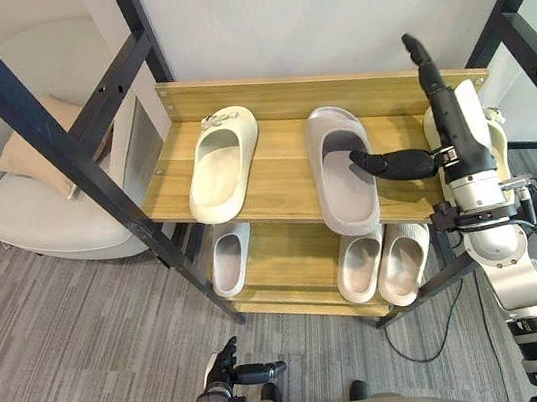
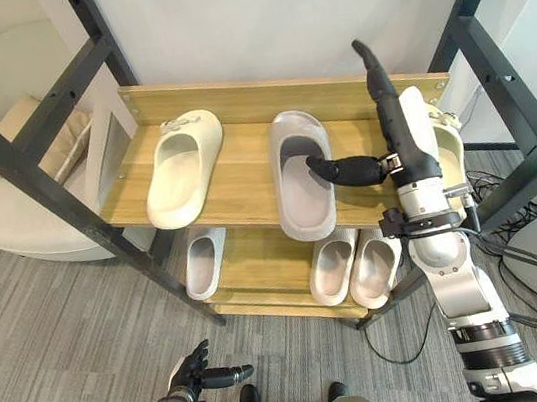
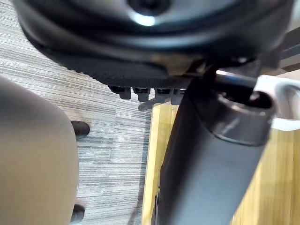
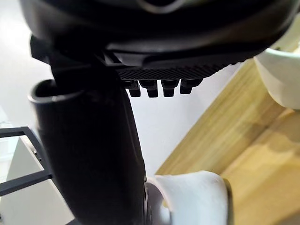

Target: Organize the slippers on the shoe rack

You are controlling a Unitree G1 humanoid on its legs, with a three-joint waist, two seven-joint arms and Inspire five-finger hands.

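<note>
Here the right hand (image 1: 445, 116), fingers spread straight, has its thumb above the grey slipper (image 1: 347, 197)

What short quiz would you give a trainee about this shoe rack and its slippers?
1. True or false: the grey foam slipper lies on the lower shelf of the wooden shoe rack.
2. How many slippers sit on that lower shelf: A one, B three, C five?
3. Which hand's thumb reaches to the grey slipper?
Key: 1 false, upper shelf; 2 B; 3 the right hand.
</note>
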